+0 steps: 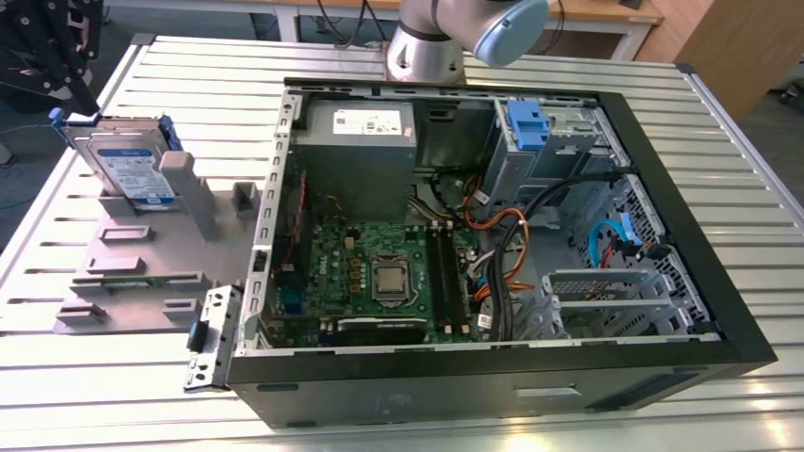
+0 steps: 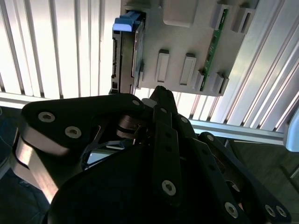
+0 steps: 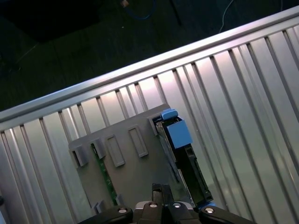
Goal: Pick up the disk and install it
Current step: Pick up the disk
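Silver and blue-framed, the disk [image 3: 189, 168] was held on edge in a grey holder [image 3: 135, 175] on the desk [image 3: 261, 93]; the clenched, empty gripper [image 3: 161, 189] was poised above it, slightly aside.

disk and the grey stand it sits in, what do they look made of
The disk: silvery casing with a dull sheen, likely metal, under a paper-like white-and-blue label. Its blue carrier looks like smooth moulded plastic. The grey stand: matt, even grey with blocky tabs, probably plastic, though painted metal is possible.

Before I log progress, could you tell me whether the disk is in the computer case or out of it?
Out: the disk stands on edge in the grey holder beside the computer case.
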Motion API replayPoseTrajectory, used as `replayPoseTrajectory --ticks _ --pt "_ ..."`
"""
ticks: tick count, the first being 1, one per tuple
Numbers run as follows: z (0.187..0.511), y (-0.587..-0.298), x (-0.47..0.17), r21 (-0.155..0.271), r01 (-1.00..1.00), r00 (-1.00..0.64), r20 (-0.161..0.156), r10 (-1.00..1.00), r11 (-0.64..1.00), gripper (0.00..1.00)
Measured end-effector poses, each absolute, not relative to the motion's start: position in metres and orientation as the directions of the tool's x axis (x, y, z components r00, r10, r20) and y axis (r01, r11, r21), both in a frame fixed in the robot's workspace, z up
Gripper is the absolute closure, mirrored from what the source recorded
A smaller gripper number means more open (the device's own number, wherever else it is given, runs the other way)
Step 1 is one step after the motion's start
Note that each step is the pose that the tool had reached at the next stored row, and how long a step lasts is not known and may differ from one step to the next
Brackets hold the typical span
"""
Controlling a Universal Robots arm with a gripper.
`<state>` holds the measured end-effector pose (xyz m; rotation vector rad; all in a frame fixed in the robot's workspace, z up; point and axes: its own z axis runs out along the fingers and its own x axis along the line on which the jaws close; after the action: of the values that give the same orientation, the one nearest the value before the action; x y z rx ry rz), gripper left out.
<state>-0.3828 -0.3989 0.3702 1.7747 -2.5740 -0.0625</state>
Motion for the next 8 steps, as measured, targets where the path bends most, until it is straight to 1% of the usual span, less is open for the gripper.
replayPoseTrajectory --ticks 8 --pt "0.3701 -0.3989 -0.3828 0.041 -0.941 -0.338 -0.011 -0.941 0.337 0.89"
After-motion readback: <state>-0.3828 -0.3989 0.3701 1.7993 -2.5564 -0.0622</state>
